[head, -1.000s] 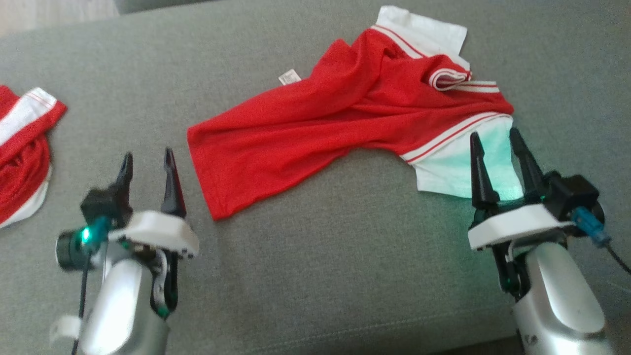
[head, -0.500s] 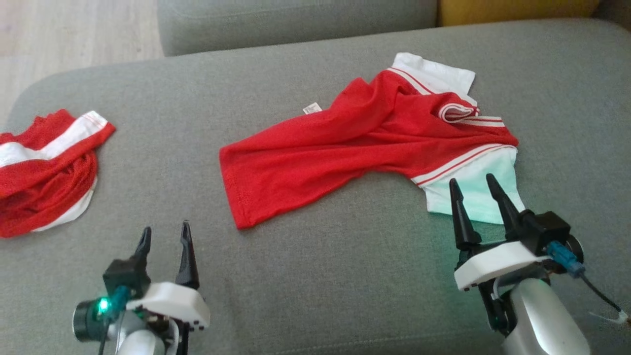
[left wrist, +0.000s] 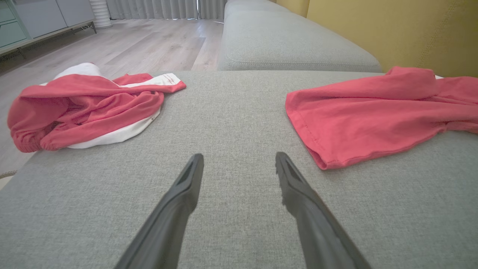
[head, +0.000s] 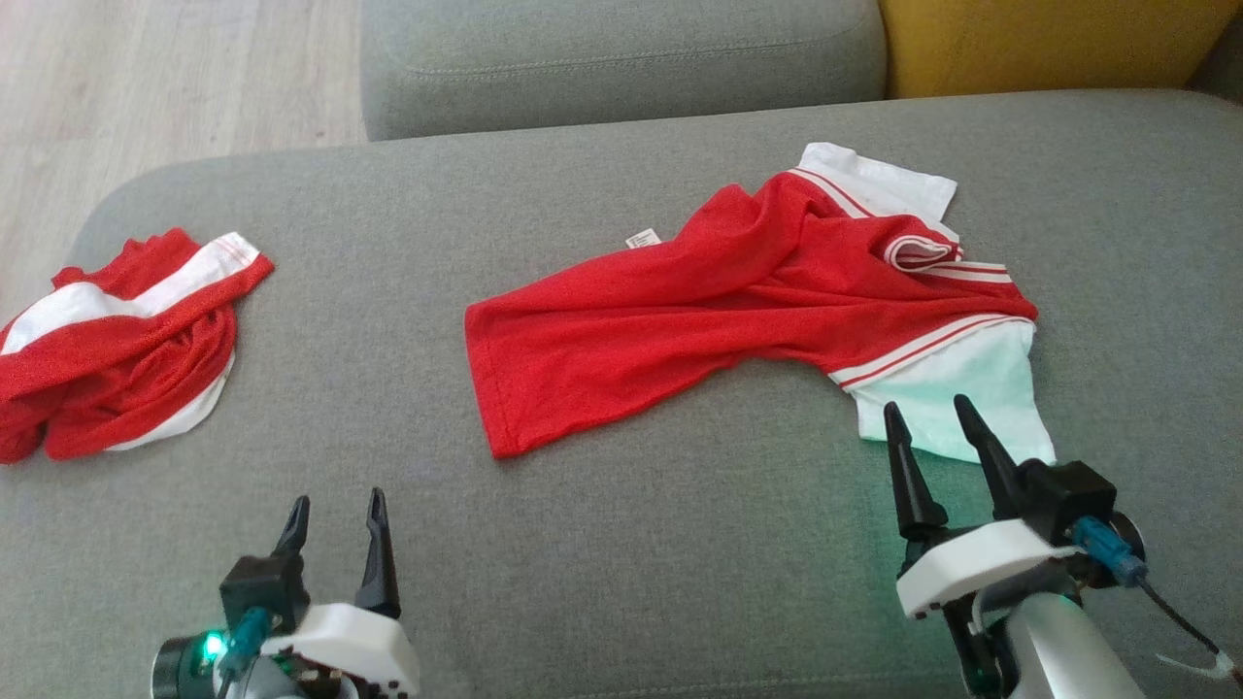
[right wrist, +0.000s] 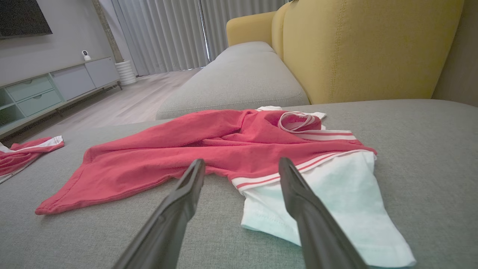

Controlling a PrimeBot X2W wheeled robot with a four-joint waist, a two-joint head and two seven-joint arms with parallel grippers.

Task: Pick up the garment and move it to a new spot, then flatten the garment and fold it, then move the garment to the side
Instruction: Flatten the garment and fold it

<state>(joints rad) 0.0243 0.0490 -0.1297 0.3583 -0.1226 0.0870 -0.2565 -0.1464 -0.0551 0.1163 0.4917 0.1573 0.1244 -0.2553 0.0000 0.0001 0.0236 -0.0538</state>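
The garment [head: 699, 320] is a red shirt with white, red-striped sleeves, lying crumpled and stretched across the grey sofa cushion [head: 621, 544], right of centre. My right gripper [head: 925, 408] is open, its fingertips just over the near edge of the white sleeve [head: 957, 403]. In the right wrist view the right gripper [right wrist: 242, 164] points at the garment [right wrist: 209, 149], with nothing between its fingers. My left gripper [head: 337, 500] stands open and empty over bare cushion, near and left of the red hem. From the left wrist, that gripper [left wrist: 239, 158] has the garment [left wrist: 366, 112] ahead to its right.
A second red-and-white garment [head: 126, 340] lies bunched at the cushion's left edge, also seen as a heap [left wrist: 86, 108] from the left wrist. Behind stand another grey cushion [head: 621, 58] and a yellow backrest [head: 1049, 44]. Wooden floor [head: 146, 78] lies at the far left.
The head camera has tilted up, shifting the whole picture down. Both grippers have drawn back toward me; the right one reaches less far over the white sleeve. The garment lies as before.
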